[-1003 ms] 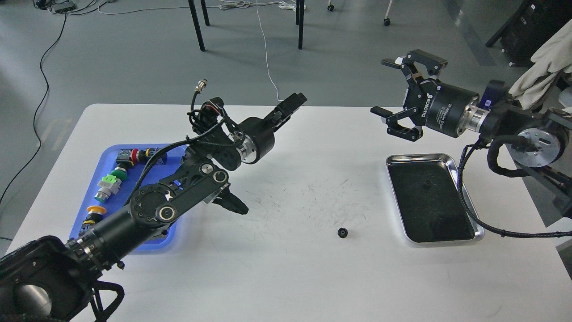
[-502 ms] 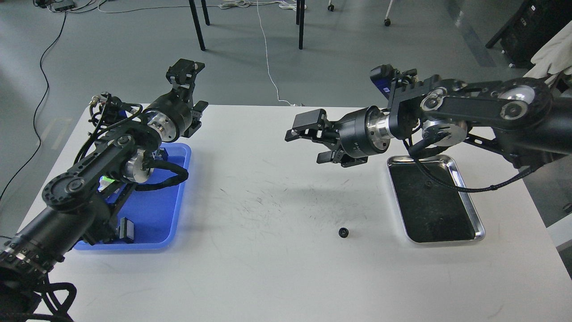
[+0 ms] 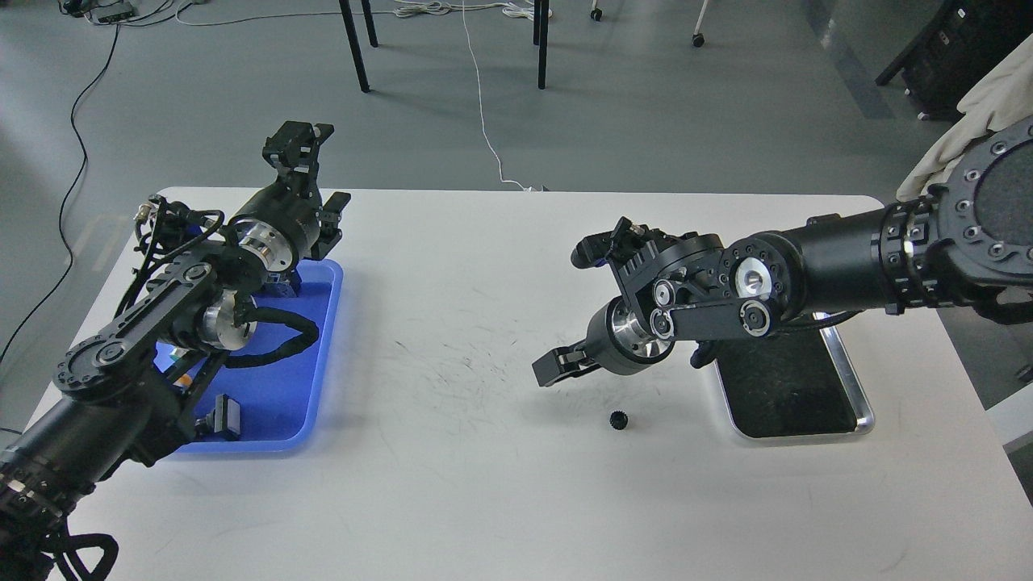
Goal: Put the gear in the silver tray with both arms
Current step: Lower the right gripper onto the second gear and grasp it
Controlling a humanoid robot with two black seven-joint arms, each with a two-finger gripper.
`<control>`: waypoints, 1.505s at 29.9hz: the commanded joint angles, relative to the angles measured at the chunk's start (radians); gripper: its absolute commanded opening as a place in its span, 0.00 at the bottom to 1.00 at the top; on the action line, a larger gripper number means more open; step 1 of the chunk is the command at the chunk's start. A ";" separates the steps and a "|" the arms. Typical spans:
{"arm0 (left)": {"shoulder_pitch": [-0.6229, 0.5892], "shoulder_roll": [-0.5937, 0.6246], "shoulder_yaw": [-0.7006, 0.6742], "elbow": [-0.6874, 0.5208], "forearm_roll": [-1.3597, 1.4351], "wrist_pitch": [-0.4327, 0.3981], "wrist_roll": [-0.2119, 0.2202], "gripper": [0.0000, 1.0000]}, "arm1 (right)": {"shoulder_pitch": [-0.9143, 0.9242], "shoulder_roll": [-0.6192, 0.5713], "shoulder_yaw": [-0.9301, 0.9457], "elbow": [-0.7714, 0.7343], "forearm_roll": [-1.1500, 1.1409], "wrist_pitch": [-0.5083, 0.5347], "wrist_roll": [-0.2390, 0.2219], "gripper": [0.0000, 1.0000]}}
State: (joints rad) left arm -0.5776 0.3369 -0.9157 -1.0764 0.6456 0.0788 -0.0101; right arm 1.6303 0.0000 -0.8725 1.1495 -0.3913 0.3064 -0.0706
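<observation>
A small black gear [image 3: 618, 419] lies on the white table, left of the silver tray [image 3: 857, 393]. The tray's far end is hidden behind my right arm. My right gripper [image 3: 555, 369] hangs low over the table, pointing down and left, just up and left of the gear and apart from it. It is seen side-on, so I cannot tell its fingers apart. My left gripper [image 3: 316, 173] is open and empty, raised over the far end of the blue tray [image 3: 274, 403].
The blue plastic tray holds a black part [image 3: 226, 415] and others hidden under my left arm. Scuff marks cover the table's middle [image 3: 460, 363]. Chair legs and cables stand on the floor beyond the table's far edge.
My right arm swung down and left, bringing its gripper from mid-air to low over the table near the gear. My left arm drew well back to the left. The gear has not moved.
</observation>
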 commanded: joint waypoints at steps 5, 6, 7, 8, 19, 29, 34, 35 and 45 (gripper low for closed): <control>0.002 -0.002 0.003 0.000 0.000 0.001 -0.002 0.98 | -0.006 0.000 -0.006 0.003 0.012 0.106 0.003 0.94; 0.002 -0.004 0.004 0.000 0.000 0.001 -0.002 0.98 | -0.006 0.000 -0.006 0.004 0.011 0.111 0.003 0.94; 0.002 -0.004 0.006 0.001 0.000 0.001 -0.004 0.98 | -0.006 0.000 -0.008 0.004 0.009 0.114 0.003 0.94; 0.002 -0.004 0.006 0.000 0.000 0.001 -0.004 0.98 | -0.006 0.000 -0.013 0.006 0.005 0.115 0.003 0.94; 0.002 -0.004 0.001 0.007 0.000 0.001 -0.024 0.98 | -0.007 0.000 -0.056 0.015 -0.005 0.162 0.009 0.85; 0.002 -0.004 0.000 0.007 0.000 0.001 -0.025 0.98 | -0.006 0.000 -0.060 0.018 -0.006 0.162 0.009 0.78; 0.001 0.002 -0.002 0.007 0.000 0.001 -0.042 0.98 | -0.007 0.000 -0.065 0.018 -0.011 0.163 0.009 0.76; 0.001 0.004 -0.002 0.006 0.000 0.001 -0.044 0.98 | -0.007 0.000 -0.065 0.018 -0.017 0.165 0.009 0.76; 0.001 0.005 -0.002 0.004 0.000 0.001 -0.045 0.98 | -0.024 0.000 -0.065 0.010 -0.021 0.163 0.012 0.64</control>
State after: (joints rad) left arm -0.5768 0.3420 -0.9173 -1.0708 0.6459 0.0798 -0.0551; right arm 1.6125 0.0000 -0.9373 1.1625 -0.4126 0.4708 -0.0584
